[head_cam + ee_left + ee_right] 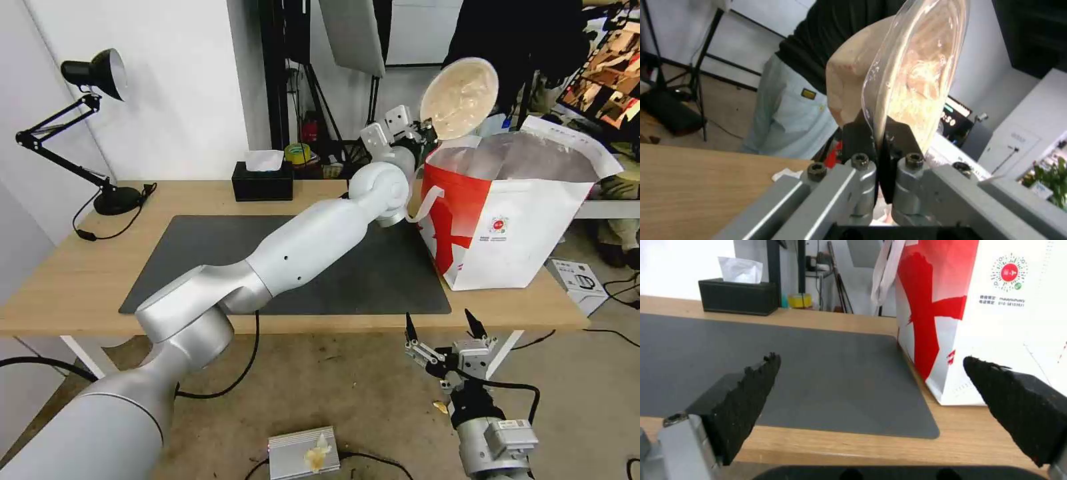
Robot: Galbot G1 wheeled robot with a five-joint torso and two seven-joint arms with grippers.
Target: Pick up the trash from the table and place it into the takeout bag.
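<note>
beige pulp bowl (460,97): tipped on edge, above the takeout bag's (527,240) open far-left corner, clear film seemingly over its mouth | left gripper (425,131): clenched on bowl rim | right gripper (445,325): fingers spread, empty, below table (67,267) edge near bag

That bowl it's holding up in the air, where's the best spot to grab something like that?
By the thin rim, pinched edge-on, as the left gripper does now: the bowl is too wide to span, but its flat lip fits between the fingers. It hangs tilted above the bag.
</note>
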